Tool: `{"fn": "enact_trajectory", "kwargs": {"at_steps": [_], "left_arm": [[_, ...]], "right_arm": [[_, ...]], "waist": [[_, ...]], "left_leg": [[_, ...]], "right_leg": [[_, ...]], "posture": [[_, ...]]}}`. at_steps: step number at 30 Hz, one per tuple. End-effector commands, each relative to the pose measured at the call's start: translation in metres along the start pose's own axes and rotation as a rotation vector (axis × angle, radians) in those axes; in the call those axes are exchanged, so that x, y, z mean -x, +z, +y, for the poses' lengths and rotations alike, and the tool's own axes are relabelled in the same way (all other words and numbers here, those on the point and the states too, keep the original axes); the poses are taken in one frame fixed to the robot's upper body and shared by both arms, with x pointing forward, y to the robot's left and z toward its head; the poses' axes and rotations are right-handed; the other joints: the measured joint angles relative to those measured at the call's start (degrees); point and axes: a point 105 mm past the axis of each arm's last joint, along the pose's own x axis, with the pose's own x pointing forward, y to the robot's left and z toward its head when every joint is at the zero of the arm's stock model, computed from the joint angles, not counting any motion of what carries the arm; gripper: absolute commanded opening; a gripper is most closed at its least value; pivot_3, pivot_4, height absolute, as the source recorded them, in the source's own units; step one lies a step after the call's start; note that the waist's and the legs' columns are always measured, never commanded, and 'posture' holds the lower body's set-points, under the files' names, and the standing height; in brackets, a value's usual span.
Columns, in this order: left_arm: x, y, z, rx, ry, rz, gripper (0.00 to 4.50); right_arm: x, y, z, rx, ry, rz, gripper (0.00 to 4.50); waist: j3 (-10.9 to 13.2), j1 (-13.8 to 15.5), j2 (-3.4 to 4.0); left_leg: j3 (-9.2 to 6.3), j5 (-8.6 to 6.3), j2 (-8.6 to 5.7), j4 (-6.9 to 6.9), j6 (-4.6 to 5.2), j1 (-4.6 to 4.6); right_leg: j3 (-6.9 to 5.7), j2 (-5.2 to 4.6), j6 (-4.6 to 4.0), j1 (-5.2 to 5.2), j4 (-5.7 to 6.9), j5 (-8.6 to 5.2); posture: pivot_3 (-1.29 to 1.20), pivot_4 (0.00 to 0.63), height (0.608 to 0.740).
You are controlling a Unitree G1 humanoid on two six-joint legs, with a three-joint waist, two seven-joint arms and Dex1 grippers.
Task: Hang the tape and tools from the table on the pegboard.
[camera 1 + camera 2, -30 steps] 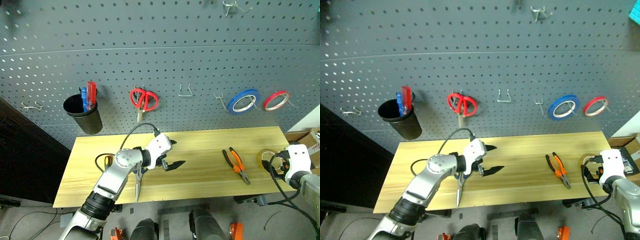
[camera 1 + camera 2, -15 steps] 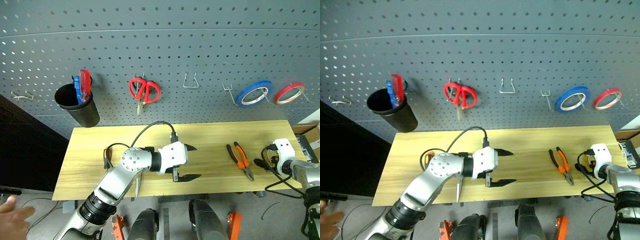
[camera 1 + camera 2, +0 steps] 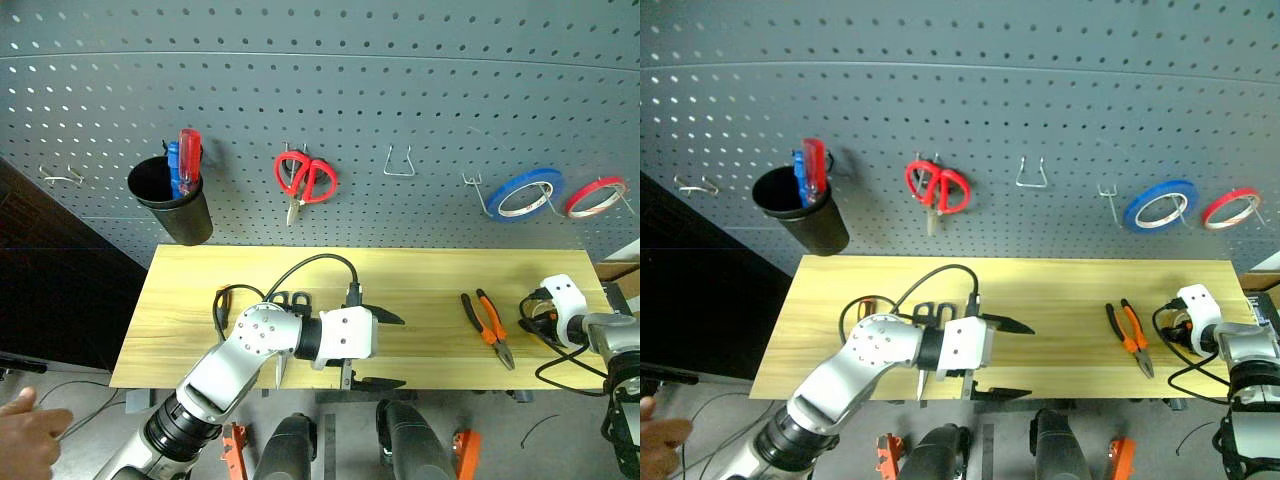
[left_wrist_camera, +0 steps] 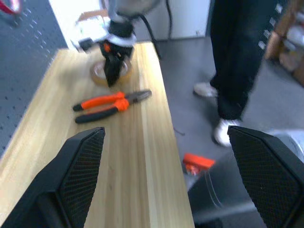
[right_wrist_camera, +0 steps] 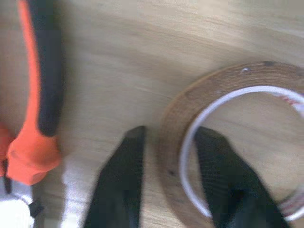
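At the right end of the wooden table my right gripper is closing on the yellow tape. One finger is inside the ring and one outside, and the roll lies flat. The orange-and-black pliers lie just left of it. My left gripper hangs open and empty over the table's front edge. The dark blue scissors lie partly under that arm. A bit of the screwdriver's orange handle shows beside it. The grey-blue pegboard rises behind the table.
On the pegboard hang a black cup with red and blue screwdrivers, red scissors, a blue roll and a red roll. Bare wire hooks sit between them. A person's legs stand off the table's right end.
My right gripper came down over the tape and is closing on its band. My left gripper drew back from the scissors toward the front edge, still open. The head view has shifted.
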Motion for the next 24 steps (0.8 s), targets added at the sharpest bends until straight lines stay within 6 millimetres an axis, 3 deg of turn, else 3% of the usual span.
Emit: {"fn": "enact_trajectory", "kwargs": {"at_steps": [1,3,8,10,13,20,24], "left_arm": [[0.0,0.007,0.006,0.023,0.03,-0.044,4.4],[-0.001,0.007,0.005,0.009,0.029,-0.047,4.4],[0.0,0.014,0.015,0.045,0.089,-0.105,4.4],[0.003,0.015,0.019,0.045,0.119,-0.124,4.4],[0.006,0.015,0.023,0.041,0.155,-0.135,4.4],[0.022,0.014,0.037,0.016,0.293,-0.202,4.4],[0.033,0.012,0.046,0.07,0.382,-0.238,4.4]], "right_arm": [[-0.004,-0.02,0.001,0.038,-0.046,0.058,0.44],[0.0,-0.014,0.0,0.051,-0.064,0.024,0.44],[0.034,0.012,0.006,0.157,-0.118,-0.129,0.44],[0.059,0.021,0.015,0.183,-0.159,-0.209,0.44],[0.09,0.027,0.032,0.194,-0.214,-0.302,0.44],[0.135,0.047,0.13,0.241,-0.3,-0.582,0.44],[0.153,0.075,0.174,0.448,-0.373,-0.777,0.44]], "waist": [[-0.08,0.02,-0.03],[-0.18,0.06,-0.01],[-0.84,0.42,0.96],[-1.14,0.35,1.41],[-1.71,0.3,1.91],[-2.82,-0.38,1.72],[-3.14,-0.57,1.47]], "left_leg": [[0.01,0.01,-0.03,0.02,-0.02,-0.01],[0.02,0.02,-0.08,0.06,-0.03,-0.01],[-0.07,0.04,-0.21,0.21,-0.07,-0.56],[-0.04,0.04,-0.26,0.69,-0.07,-1.29],[-0.05,0.05,-0.48,0.76,-0.06,-1.5],[-0.04,0.09,-0.56,0.78,-0.08,-1.05],[0.0,0.11,-0.72,0.85,-0.06,-0.88]], "right_leg": [[-0.01,-0.03,0.03,0.01,-0.01,0.03],[-0.02,-0.08,0.07,0.02,-0.02,0.05],[-0.1,-0.23,0.1,-0.46,0.06,0.06],[-0.16,-0.27,0.15,-1.09,0.32,0.1],[-0.12,-0.44,0.25,-1.3,0.41,0.14],[0.09,-0.42,0.38,-0.96,0.57,0.2],[0.14,-0.39,0.46,-0.8,0.57,0.23]], "posture": [[-0.02,0.274,0.74],[-0.03,0.249,0.74],[-0.04,0.219,0.74],[-0.05,0.204,0.74],[-0.07,0.198,0.74],[-0.12,0.197,0.74],[-0.12,0.196,0.74]]}}
